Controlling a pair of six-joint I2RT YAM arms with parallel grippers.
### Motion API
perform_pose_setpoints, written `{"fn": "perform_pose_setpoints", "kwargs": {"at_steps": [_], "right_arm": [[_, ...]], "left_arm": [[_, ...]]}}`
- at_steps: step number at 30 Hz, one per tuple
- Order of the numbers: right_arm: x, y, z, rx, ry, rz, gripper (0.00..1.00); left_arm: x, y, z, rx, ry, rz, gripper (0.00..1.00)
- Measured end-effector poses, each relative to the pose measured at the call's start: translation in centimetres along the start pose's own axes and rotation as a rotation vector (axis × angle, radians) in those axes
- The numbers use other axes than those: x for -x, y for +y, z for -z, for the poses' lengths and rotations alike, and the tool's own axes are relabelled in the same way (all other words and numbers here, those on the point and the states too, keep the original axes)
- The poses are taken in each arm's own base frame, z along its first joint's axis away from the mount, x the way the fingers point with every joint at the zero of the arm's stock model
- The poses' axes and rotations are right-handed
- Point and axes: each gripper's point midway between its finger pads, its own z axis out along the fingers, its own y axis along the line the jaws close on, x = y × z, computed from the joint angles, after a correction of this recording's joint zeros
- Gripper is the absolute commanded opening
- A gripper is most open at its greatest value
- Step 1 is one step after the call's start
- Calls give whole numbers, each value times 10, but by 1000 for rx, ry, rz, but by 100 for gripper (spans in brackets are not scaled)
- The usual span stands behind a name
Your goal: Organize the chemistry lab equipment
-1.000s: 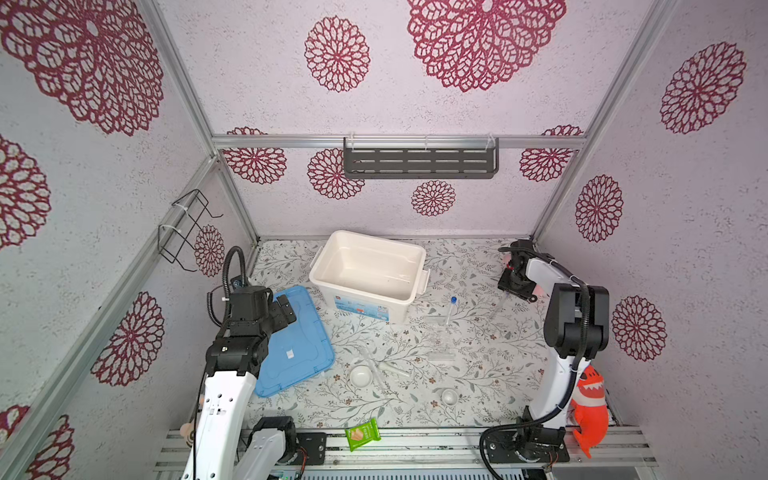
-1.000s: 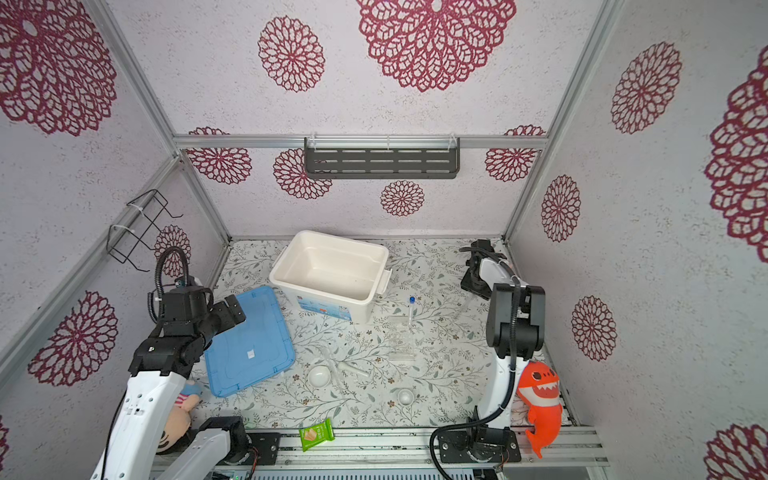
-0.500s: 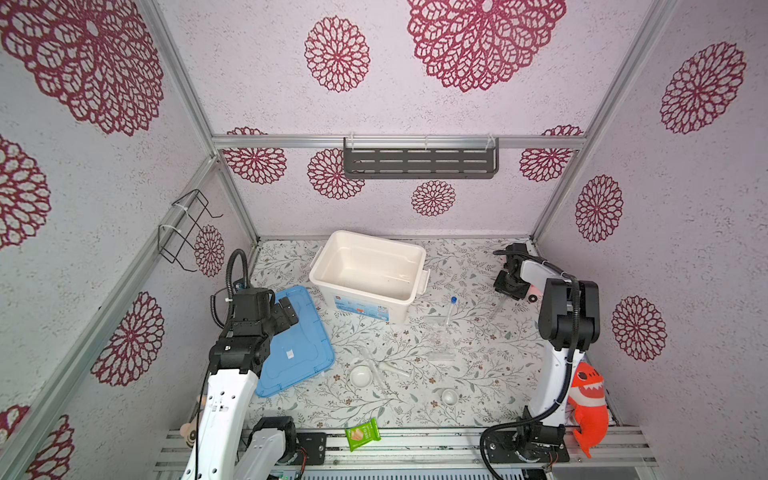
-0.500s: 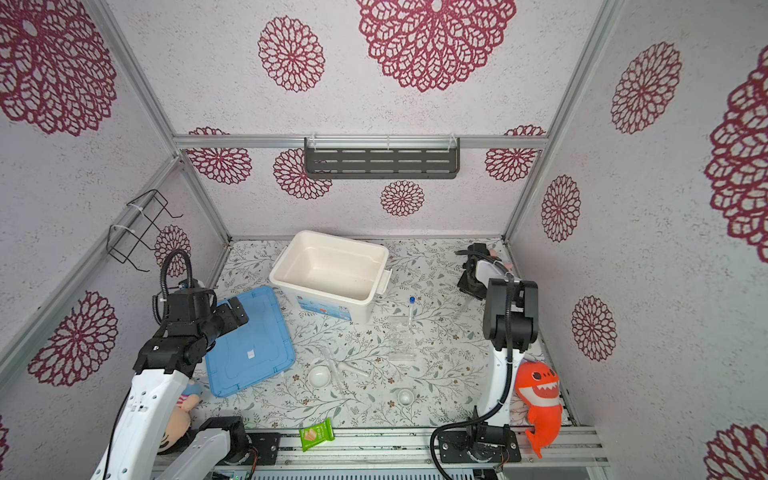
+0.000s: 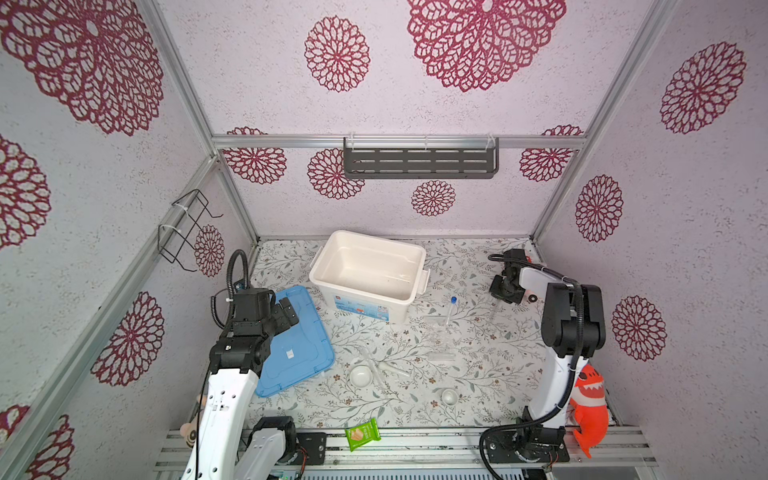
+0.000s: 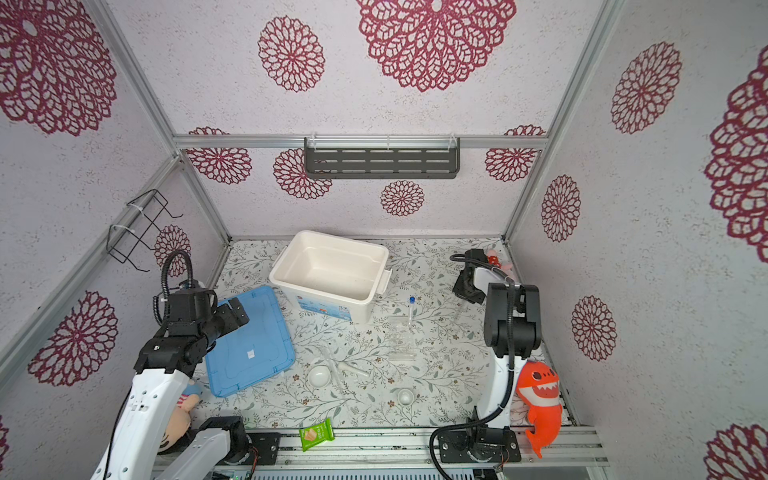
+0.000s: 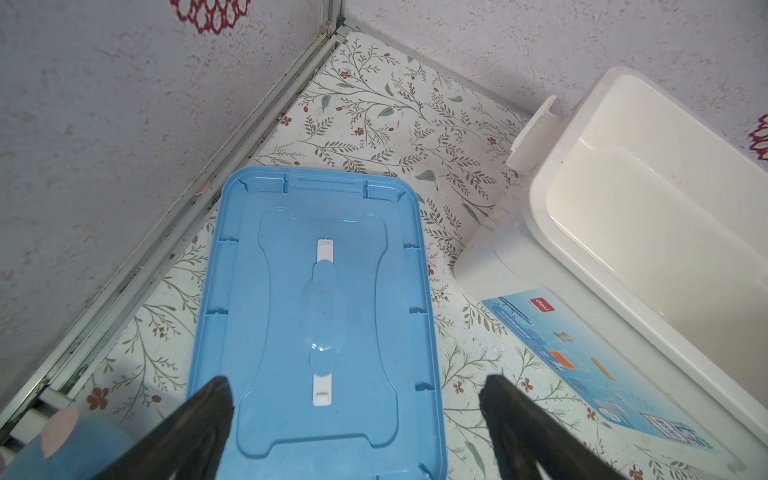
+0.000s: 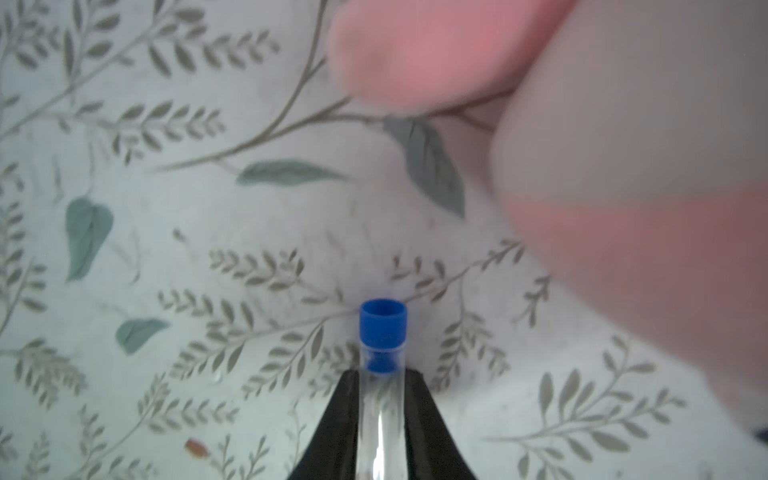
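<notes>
Blue-capped tube [image 8: 382, 324] in right claw [image 8: 381, 375]

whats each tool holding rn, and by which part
The right tool pinches the blue-capped tube on its clear body, just below the cap. The left tool is open above the blue lid and holds nothing.

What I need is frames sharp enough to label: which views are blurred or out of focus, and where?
Right wrist view: the blue-capped tube is fairly sharp, the pink toy close to the lens is a soft blur. Left wrist view: the blue lid is crisp, the fingers of the left gripper dark and soft. Both top views: sharp, though the glass tubes barely show.
</notes>
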Motion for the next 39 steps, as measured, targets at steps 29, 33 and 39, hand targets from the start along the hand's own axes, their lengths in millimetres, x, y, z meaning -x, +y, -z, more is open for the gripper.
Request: {"fn": "perform_pose_setpoints", "kwargs": {"at_steps": [29, 33, 39], "right_arm": [[-132, 57, 49, 65, 277, 383, 34], [-116, 66, 56, 60, 282, 393, 36], [-117, 65, 38, 10, 373, 408, 34]], "left_arm": [[-2, 1, -1, 3, 3, -24, 97], [-2, 1, -2, 7, 10, -34, 97], [0, 1, 0, 6, 2, -39, 97]]}}
